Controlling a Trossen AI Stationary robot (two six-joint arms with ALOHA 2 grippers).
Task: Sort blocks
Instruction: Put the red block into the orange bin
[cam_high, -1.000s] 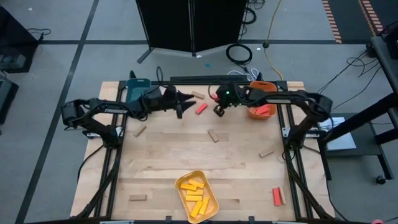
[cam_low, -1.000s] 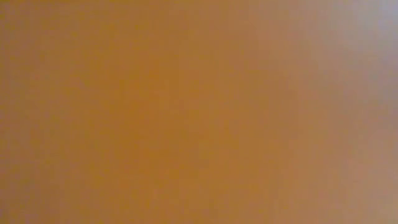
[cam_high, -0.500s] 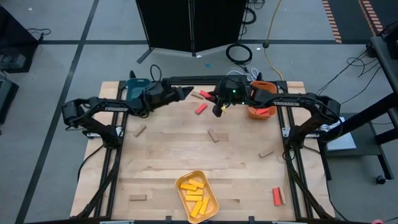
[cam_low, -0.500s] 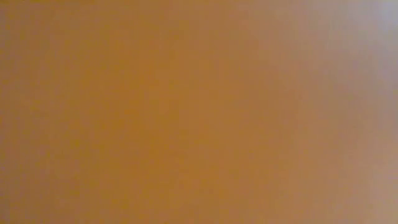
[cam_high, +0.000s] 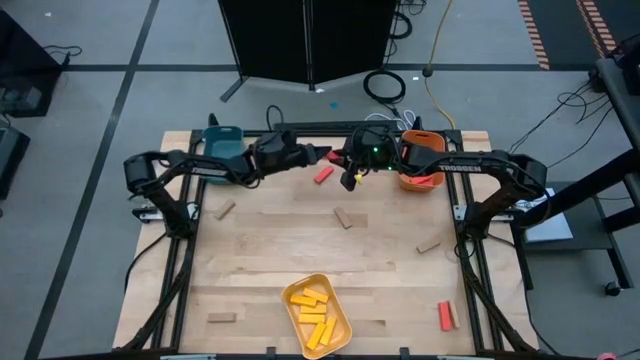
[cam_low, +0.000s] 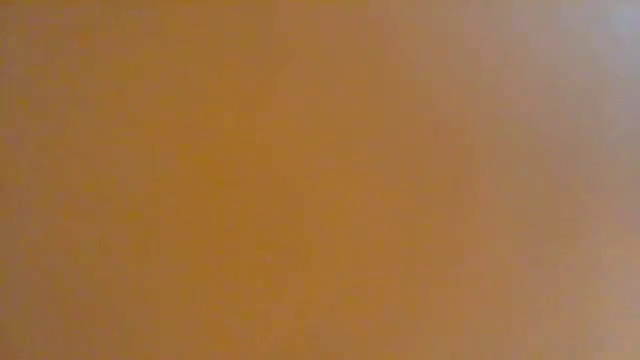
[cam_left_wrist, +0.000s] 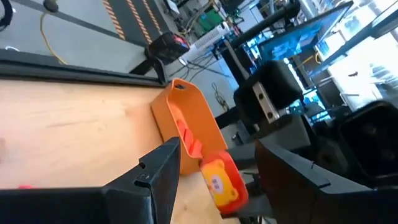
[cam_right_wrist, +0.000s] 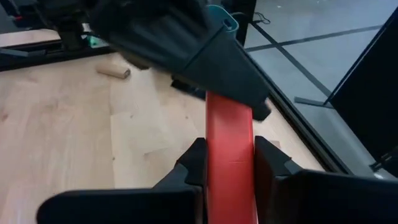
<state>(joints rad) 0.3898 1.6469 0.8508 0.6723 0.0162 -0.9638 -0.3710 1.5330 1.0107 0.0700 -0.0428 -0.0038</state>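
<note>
With your right gripper (cam_right_wrist: 229, 163) clamped on a red block (cam_right_wrist: 230, 134) at the table's far edge, you needed to hold it steady there for the left gripper (cam_high: 318, 155), whose fingers stood apart.

- From high above we look straight down on the whole counter (cam_high: 280, 250) and both arms.
- Our low view shows only an orange-brown blur, too close to something to read.
- Our left wrist view looks close across the counter at the orange tray (cam_left_wrist: 189, 127), also seen from above.
- Our right wrist view looks close toward the teal tray (cam_right_wrist: 222, 18).
</note>
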